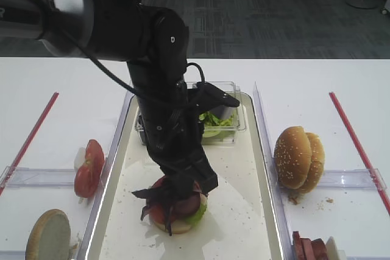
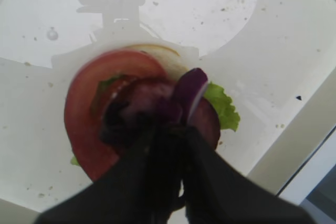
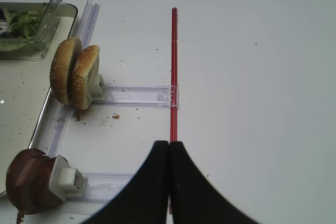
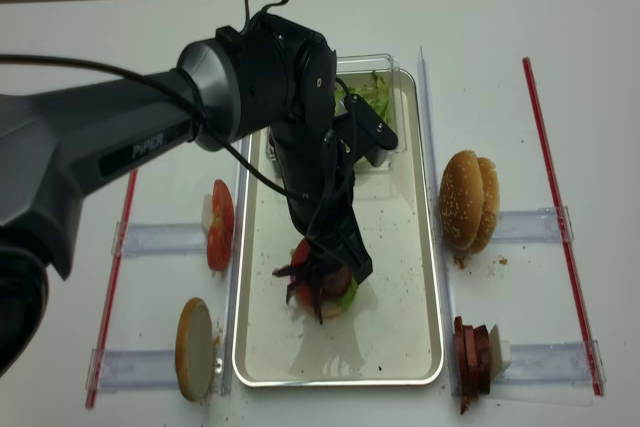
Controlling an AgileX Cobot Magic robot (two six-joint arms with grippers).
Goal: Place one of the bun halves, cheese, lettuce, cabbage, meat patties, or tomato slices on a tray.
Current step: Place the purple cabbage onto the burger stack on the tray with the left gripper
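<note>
On the cream floor of the tray (image 1: 241, 217) stands a stack: a bun half (image 2: 170, 59), lettuce (image 2: 224, 107), a tomato slice (image 2: 84, 108) and a meat patty. Dark purple cabbage (image 2: 190, 90) lies on top and hangs over the stack's left side (image 1: 157, 198). My left gripper (image 2: 170, 124) reaches straight down onto the stack, its fingers pinched on the cabbage strips with only a thin gap. My right gripper (image 3: 169, 145) hovers over the bare table on the right beside a red strip (image 3: 174, 66), shut with nothing in it.
A clear box of lettuce (image 1: 218, 123) sits at the tray's far end, behind the left arm. Clear racks hold two bun halves (image 1: 298, 158) and meat patties (image 1: 308, 249) on the right, tomato slices (image 1: 88, 168) and one bun half (image 1: 47, 235) on the left.
</note>
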